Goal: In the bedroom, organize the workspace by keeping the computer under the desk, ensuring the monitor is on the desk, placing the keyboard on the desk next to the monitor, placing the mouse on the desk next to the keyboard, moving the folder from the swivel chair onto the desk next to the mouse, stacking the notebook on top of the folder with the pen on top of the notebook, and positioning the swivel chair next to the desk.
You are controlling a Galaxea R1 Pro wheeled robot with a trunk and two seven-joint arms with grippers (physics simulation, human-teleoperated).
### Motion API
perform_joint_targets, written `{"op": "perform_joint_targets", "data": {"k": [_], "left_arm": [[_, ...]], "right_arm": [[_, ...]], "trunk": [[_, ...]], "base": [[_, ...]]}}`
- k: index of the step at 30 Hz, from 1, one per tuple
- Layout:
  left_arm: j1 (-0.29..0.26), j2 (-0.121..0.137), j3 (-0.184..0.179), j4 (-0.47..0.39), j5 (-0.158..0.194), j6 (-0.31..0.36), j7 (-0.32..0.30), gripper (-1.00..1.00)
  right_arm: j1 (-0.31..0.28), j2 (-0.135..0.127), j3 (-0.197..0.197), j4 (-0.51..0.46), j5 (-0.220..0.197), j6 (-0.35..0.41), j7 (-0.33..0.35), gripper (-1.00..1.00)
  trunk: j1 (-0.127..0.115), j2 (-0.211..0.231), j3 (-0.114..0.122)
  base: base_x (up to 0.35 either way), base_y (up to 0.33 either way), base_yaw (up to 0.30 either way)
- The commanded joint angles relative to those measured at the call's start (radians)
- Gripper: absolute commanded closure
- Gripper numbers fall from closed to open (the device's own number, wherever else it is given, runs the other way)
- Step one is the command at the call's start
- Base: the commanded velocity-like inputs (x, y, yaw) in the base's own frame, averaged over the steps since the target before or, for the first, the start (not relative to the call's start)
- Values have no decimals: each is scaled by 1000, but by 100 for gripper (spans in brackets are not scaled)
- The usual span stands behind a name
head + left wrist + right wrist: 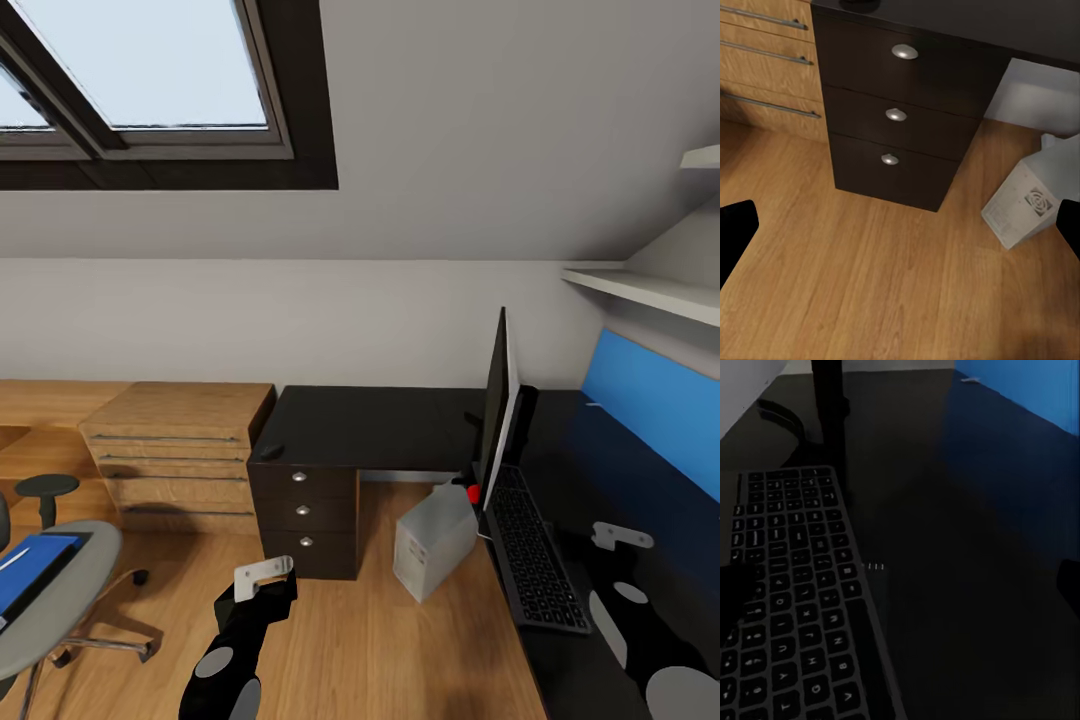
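The counter point(400, 425) carries the monitor point(497, 400), seen edge-on, with the keyboard point(535, 560) touching its base. The mouse point(270, 452) lies at the counter's front left corner, above the dark drawer unit point(305, 520). The computer point(432, 540) stands on the floor beneath the counter. The folder point(35, 565) rests on the swivel chair point(60, 600), well left of the counter. Left pincer point(262, 577) — spread, empty, over the floor. Right pincer point(620, 537) — spread, empty, above the counter beside the keyboard.

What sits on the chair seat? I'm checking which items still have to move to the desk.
A blue folder lies on the chair seat, with a thin pale line on top, maybe the pen. The frame edge cuts it off, so a notebook cannot be confirmed.
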Motion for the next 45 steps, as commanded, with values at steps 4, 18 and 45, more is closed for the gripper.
{"op": "perform_joint_targets", "data": {"k": [4,18,45], "left_arm": [[-1,0,-2,0,9,3,8,-100],[-1,0,-2,0,8,3,8,-100],[-1,0,-8,0,8,3,7,-100]], "right_arm": [[-1,-22,-2,27,-9,12,2,-100],[-2,-68,-6,74,-81,83,133,-100],[-4,-137,-2,100,-300,169,236,-100]], "trunk": [[0,-2,-2],[0,-2,-2],[0,-2,-2]], "base": [[36,-7,0],[122,-1,0],[118,0,0]]}}
